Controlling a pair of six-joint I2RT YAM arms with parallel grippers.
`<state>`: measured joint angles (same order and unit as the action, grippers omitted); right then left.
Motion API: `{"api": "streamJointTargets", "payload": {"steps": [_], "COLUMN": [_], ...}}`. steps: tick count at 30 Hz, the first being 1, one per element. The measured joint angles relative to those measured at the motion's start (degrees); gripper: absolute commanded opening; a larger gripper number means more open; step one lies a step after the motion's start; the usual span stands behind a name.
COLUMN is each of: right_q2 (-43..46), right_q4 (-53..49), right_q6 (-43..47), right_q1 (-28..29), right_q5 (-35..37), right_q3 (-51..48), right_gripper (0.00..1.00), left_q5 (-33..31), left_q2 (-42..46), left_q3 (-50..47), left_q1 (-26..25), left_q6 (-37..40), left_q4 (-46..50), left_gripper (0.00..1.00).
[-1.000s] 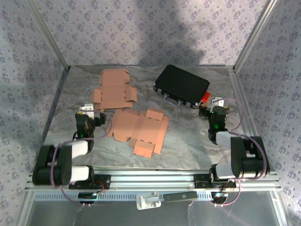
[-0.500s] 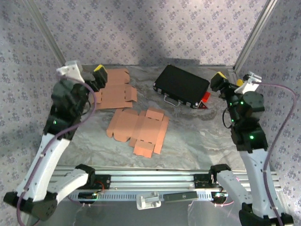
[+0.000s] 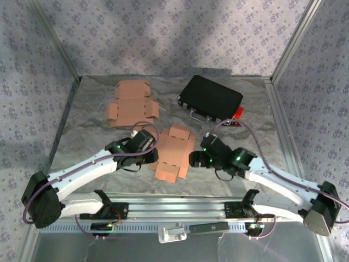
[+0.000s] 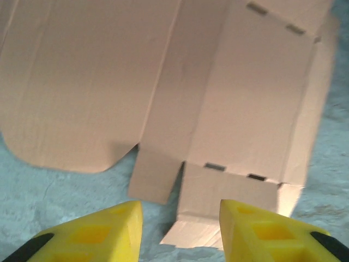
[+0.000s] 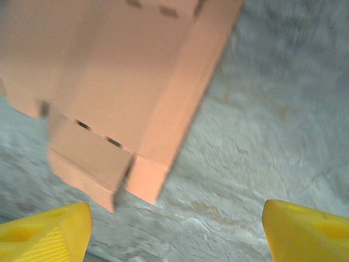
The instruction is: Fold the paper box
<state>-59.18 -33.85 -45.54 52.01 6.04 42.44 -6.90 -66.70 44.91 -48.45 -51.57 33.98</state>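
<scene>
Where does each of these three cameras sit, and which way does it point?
Top external: above, behind the arms, looking down at the table; both arms reach the near cardboard blank.
Left wrist: behind the left gripper, looking down at that blank; its yellow fingers show.
Right wrist: behind the right gripper, looking at the blank's corner; yellow fingers show.
Shared: all see one blank.

Top view: left arm (image 3: 82, 166) covers the 9 o'clock portion of the near box blank (image 3: 175, 150). Left wrist view: blank runs out of frame at 12 and 9 o'clock; left pincer (image 4: 179, 218) fingers cut at 6 o'clock. Right wrist view: blank and table (image 5: 272, 109) blurred; blank cut at 12 o'clock.
</scene>
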Motion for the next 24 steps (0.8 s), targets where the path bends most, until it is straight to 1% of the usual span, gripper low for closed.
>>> {"api": "streamJointTargets", "payload": {"steps": [4,10,15,18,24], "right_q2": [-1.0,-2.2,-6.1,-6.9,-7.4], "right_q4": [5.6,14.9,20.0,21.3,23.4], "right_q6": [-3.7,-6.4,-7.8,-8.5,-9.2], "right_q1": [0.5,-1.7,-2.9,-2.9,-3.5], "right_q5": [-0.1,-3.3,-7.0,-8.3,-9.7], "right_q3": [-4.3,-6.8,-7.7,-7.9,-8.0], "right_gripper": [0.77,0.76,0.75,0.75,0.75], "left_q5": [0.0,4.1,6.5,7.1,8.1], "left_q2": [1.2,1.6,-1.5,-3.1,-4.8], "left_q3": [-3.0,-11.2,-14.4,-15.2,-17.4], "left_q1": [0.0,-1.3,-1.6,-1.6,-1.6], "left_q6": [-3.1,-7.2,-8.1,-8.1,-8.1], "left_q4": [-1.6,-12.4,-20.6,-24.7,-29.6], "left_gripper": [0.5,0.53,0.53,0.53,0.51]}}
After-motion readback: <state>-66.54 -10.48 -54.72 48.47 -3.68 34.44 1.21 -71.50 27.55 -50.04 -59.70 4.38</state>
